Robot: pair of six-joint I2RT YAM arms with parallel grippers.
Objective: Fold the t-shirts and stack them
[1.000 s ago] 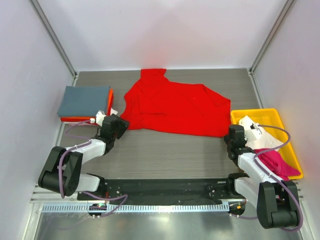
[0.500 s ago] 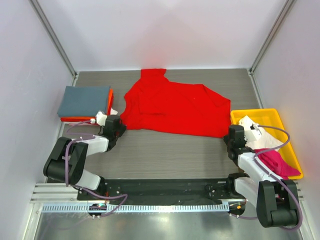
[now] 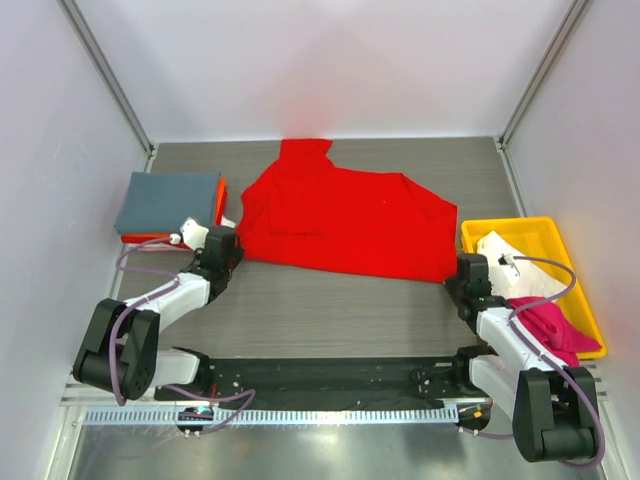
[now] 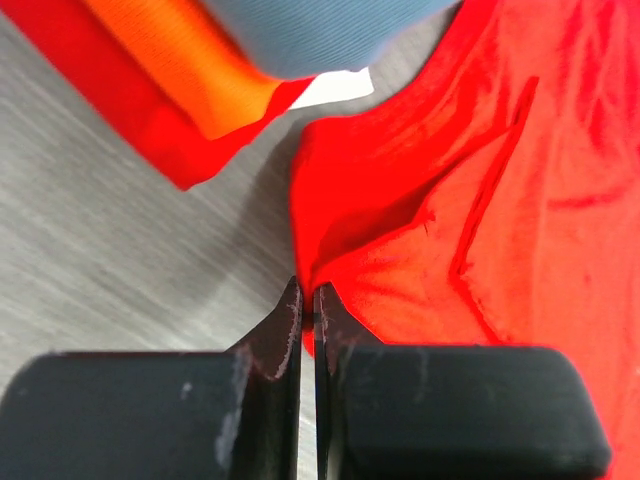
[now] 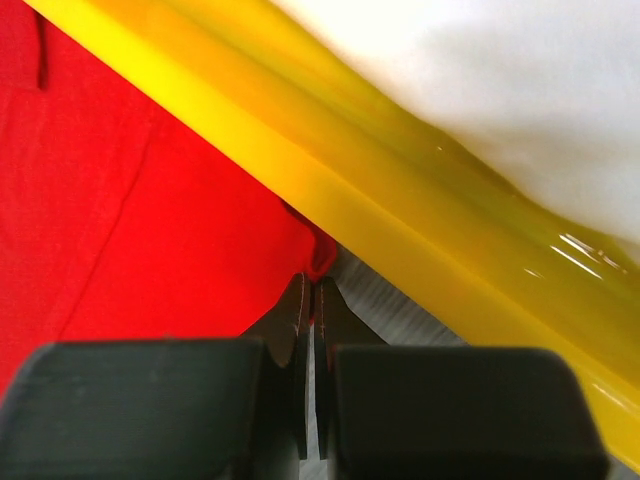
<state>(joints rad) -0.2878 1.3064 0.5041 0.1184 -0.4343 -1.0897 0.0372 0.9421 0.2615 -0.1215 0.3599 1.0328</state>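
Note:
A bright red t-shirt (image 3: 345,215) lies spread across the middle of the table. My left gripper (image 3: 232,248) is shut on its near left corner (image 4: 320,290), the cloth pinched between the fingertips. My right gripper (image 3: 462,272) is shut on the near right corner (image 5: 320,262), beside the yellow tray. A folded slate grey-blue t-shirt (image 3: 168,201) lies on a folded orange one (image 3: 220,202) at the left; both also show in the left wrist view, grey-blue t-shirt (image 4: 330,30), orange t-shirt (image 4: 190,70). A white t-shirt (image 3: 520,272) and a magenta pink t-shirt (image 3: 548,325) lie in the tray.
The yellow plastic tray (image 3: 535,228) stands at the right edge; its rim (image 5: 400,200) runs close by my right fingers. Grey walls with metal posts close in the table on three sides. A black rail and both arm bases run along the near edge.
My left gripper has closed on the red t-shirt's left corner. The shirt's near edge has shifted slightly toward me. My right gripper has stayed shut on its corner and moved a little nearer.

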